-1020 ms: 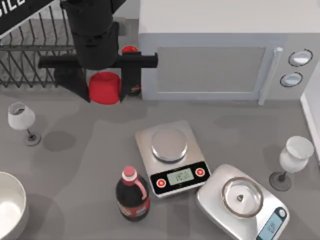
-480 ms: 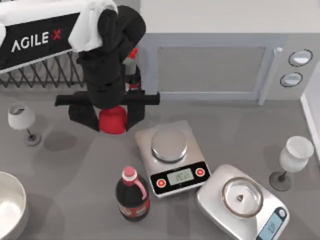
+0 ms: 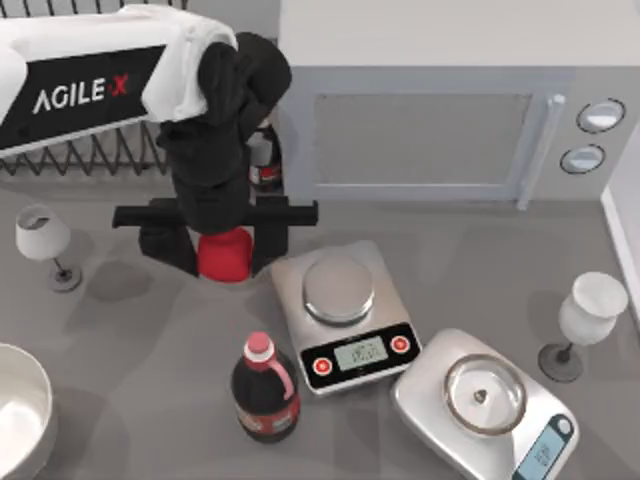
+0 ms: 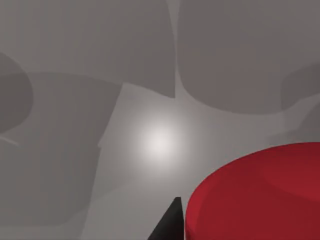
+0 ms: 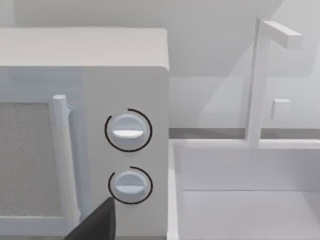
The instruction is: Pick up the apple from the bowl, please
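Grey tabletop is cluttered: two scales, a cola bottle, wine glasses, a microwave at the back. The apple is clamped between the closed fingers of the left gripper, held above the table just left of the nearer scale. The bowl is seen empty at the left edge, well apart. Pickup is judged essentially done; only a steady hold is called for next. The right arm is parked near the microwave dials.

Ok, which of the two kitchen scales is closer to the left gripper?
The scale with the solid steel plate and two red buttons, just right of the left gripper holding the apple. The other scale lies farther right.
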### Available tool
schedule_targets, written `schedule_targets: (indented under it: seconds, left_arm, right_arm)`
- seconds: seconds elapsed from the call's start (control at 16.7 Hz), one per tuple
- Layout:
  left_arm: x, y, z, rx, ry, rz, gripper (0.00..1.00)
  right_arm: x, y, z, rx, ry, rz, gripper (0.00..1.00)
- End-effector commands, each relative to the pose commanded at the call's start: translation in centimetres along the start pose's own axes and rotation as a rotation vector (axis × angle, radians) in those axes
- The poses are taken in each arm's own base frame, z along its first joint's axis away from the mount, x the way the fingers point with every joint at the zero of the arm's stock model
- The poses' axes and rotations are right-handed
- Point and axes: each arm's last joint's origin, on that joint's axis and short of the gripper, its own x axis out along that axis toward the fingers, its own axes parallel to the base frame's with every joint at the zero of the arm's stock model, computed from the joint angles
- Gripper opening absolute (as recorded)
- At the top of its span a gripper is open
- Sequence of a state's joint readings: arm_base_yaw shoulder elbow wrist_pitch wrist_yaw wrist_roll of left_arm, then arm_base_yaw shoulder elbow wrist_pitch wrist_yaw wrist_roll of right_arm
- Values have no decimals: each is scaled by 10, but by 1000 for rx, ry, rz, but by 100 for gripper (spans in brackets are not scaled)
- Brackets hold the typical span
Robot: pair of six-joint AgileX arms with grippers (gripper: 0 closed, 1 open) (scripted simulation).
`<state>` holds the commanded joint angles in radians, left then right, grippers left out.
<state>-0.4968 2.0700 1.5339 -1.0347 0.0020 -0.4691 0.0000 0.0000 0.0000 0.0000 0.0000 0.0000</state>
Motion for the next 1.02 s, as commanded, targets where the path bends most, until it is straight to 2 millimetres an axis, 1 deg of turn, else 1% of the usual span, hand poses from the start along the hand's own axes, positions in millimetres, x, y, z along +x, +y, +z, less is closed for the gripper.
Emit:
schedule_targets:
  seconds: [0.66, 0.72, 1.02]
  left_arm:
    - [0, 0, 0, 0, 0, 0, 98]
    - [0, 0, 0, 0, 0, 0, 100]
    - [0, 0, 0, 0, 0, 0, 100]
  right_arm:
    - [0, 0, 0, 0, 0, 0, 100]
    - [0, 0, 0, 0, 0, 0, 100]
    - [0, 0, 0, 0, 0, 0, 100]
